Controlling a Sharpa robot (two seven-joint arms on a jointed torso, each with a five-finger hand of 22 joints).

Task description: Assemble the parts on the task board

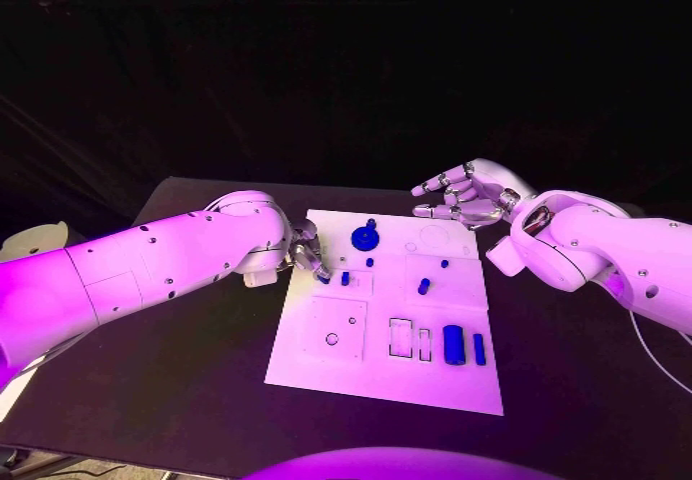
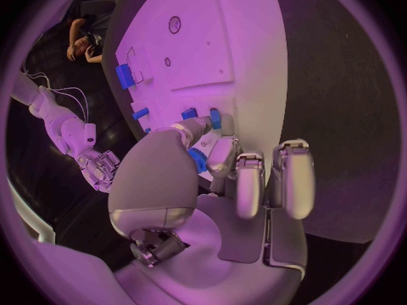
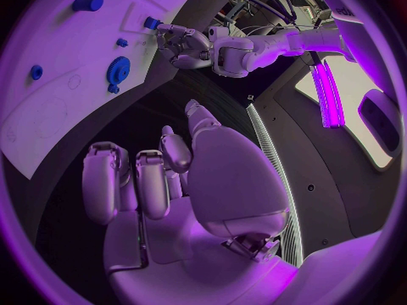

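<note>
The white task board (image 1: 382, 375) lies in the middle of the black table. My left hand (image 1: 306, 255) hangs over its left edge with the fingers curled down. Its fingertips (image 3: 173, 37) reach two small blue parts (image 1: 335, 278) (image 2: 216, 118) and grip one. A blue gear (image 1: 366, 238) (image 3: 117, 68) lies just beyond that hand. My right hand (image 1: 462, 195) hovers off the board's far right corner, its fingers (image 3: 136, 176) partly curled and holding nothing.
More blue parts sit on the board: a short peg (image 1: 424, 286) mid-board, and a large cylinder (image 1: 454, 344) with a thin bar (image 1: 479, 347) near the front right. A round hole (image 1: 332, 338) and rectangular slots (image 1: 404, 337) lie at the front.
</note>
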